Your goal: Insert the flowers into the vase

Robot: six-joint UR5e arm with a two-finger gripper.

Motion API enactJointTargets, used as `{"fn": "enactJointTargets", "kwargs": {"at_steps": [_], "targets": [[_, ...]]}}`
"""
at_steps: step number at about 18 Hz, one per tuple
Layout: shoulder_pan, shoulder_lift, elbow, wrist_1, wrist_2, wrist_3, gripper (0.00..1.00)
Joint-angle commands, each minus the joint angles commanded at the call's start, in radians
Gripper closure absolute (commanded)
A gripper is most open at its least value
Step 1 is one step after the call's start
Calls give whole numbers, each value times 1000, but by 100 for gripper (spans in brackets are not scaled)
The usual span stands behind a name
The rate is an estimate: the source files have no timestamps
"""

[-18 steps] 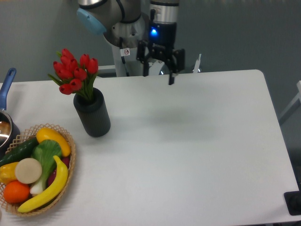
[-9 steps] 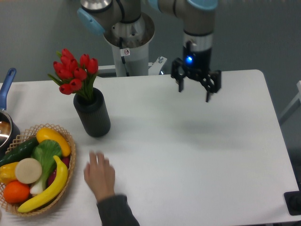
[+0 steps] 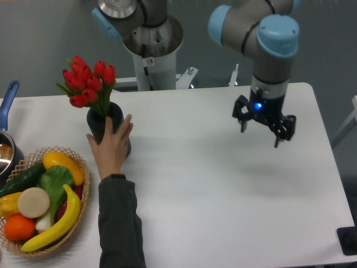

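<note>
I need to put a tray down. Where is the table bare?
Bare: the middle of the table, between the person's arm and the robot's hand, down to the near edge. Crowded: the left, with vase, flowers and fruit basket.

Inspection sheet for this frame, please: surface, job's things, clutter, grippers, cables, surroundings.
Surface: white table, bare at centre.
Job's things: tulips already standing in the black vase.
Clutter: basket of fruit and vegetables front left; pot at the left edge.
Grippers: hand open, empty, over the right side.
Cables: nothing seen.
Surroundings: a person's hand is on the vase; robot base behind the table.
</note>
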Motion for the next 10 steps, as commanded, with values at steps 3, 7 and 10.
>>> {"fn": "enactJointTargets", "kwargs": {"at_steps": [3, 7, 10], "targets": [[-3, -40, 37, 0, 6, 0, 0], [-2, -77, 69, 6, 6, 0, 0], [-3, -77, 63, 8, 8, -2, 0]]}}
